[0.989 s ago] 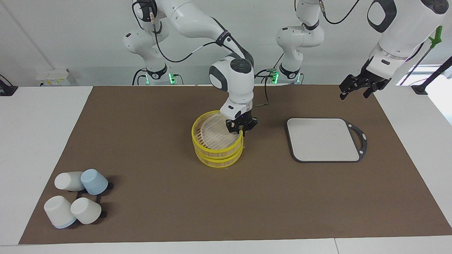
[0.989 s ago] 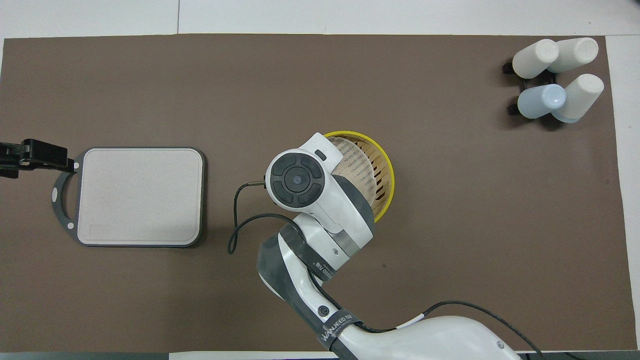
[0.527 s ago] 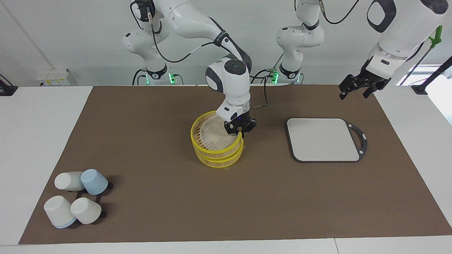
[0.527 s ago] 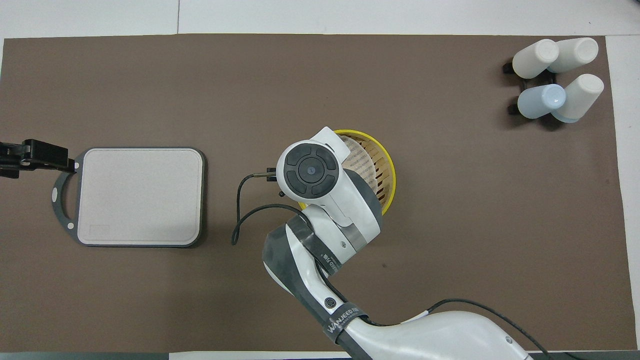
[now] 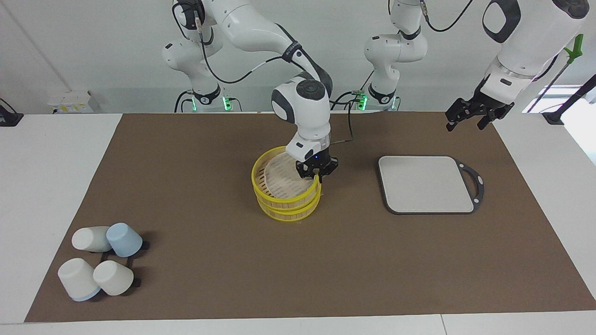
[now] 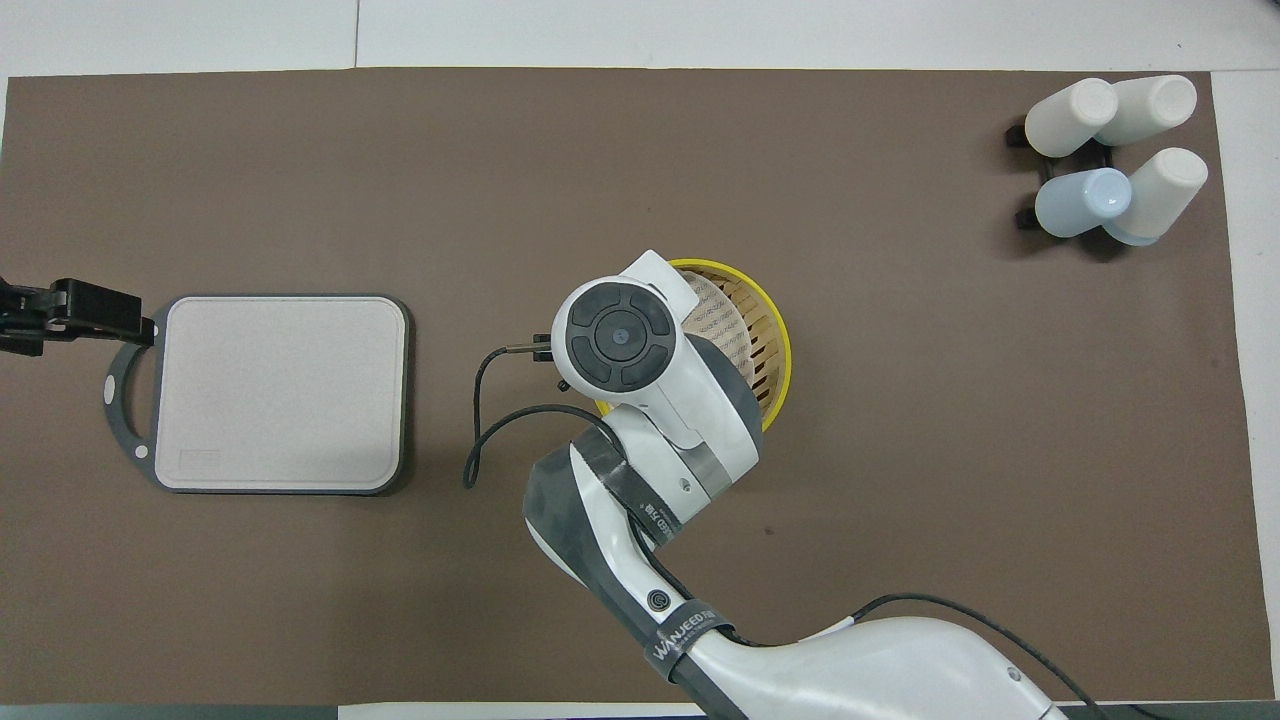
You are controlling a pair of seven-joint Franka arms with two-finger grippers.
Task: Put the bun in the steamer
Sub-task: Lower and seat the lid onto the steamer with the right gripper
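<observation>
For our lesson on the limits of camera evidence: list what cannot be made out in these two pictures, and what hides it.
- The bun: seen in neither view.
- Right gripper at the steamer rim: hidden in the overhead view by its own wrist.
- Steamer's lower basket: its inside is covered by the upper basket.
- Left gripper, waiting over the board's handle: partly cut off by the overhead view's edge.

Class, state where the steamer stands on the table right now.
The steamer stands mid-table beside the grey board, under the right gripper at its rim.

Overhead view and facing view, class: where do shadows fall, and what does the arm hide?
Overhead view: right arm's wrist covers the steamer on the robots' side, hiding the right gripper. Facing view: soft shadow under the cups; right gripper at the steamer's rim.
</observation>
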